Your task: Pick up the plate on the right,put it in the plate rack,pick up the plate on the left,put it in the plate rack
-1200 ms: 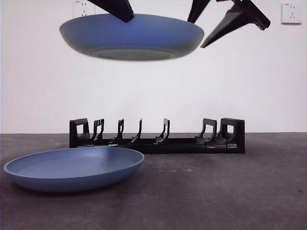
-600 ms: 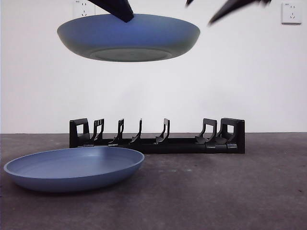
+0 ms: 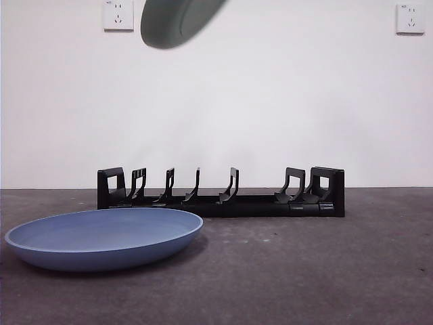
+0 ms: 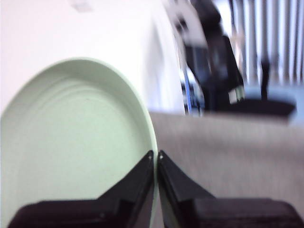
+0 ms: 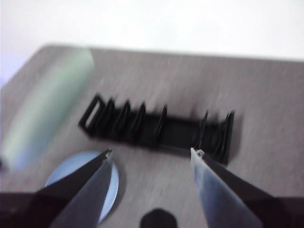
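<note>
The left gripper (image 4: pixel 156 154) is clamped on the rim of a round plate (image 4: pixel 71 147), pale green in its wrist view, held tilted high in the air; the front view shows only its lower edge at the top. The right gripper (image 5: pixel 151 152) hangs above the dark grey desk (image 3: pixel 304 271) with jaws spread wide and nothing between them. The long low black plastic plate rack (image 3: pixel 221 193) stands empty on the desk, and a shallow blue round plate (image 3: pixel 105 237) lies flat in front of its left end.

Two plates: one (image 3: pixel 105 237) lying in front of the rack (image 3: pixel 221 193), one (image 3: pixel 177 19) high above it; one rack; two wall sockets (image 3: pixel 118 14)
</note>
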Motion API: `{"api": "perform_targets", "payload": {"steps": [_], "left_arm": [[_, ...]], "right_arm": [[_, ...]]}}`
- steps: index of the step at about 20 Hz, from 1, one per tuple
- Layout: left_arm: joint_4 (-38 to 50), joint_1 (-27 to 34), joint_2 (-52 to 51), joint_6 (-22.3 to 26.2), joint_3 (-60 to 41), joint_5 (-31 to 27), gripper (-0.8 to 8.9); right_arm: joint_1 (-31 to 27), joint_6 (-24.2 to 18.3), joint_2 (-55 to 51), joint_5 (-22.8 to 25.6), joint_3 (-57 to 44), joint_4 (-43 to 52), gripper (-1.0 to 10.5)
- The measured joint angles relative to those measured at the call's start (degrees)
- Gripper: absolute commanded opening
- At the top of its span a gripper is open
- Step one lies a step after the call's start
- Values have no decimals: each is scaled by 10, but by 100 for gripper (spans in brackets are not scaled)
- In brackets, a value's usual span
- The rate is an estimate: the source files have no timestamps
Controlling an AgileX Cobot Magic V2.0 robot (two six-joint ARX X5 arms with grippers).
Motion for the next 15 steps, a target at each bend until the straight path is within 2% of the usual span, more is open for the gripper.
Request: {"api": "perform_targets", "payload": {"steps": [4, 9, 13, 15], "left_arm": [[54, 62, 21, -93, 0, 49, -8], [116, 122, 78, -178, 0, 93, -8], [254, 191, 173, -312, 0, 131, -8], [297, 212, 209, -365, 0, 131, -8]], "right_arm": [[2, -8, 2, -47, -1, -53, 284], [2, -19, 5, -82, -1, -84, 284], [2, -31, 9, -84, -2, -116, 284], [2, -35, 9, -83, -2, -116, 284]]}}
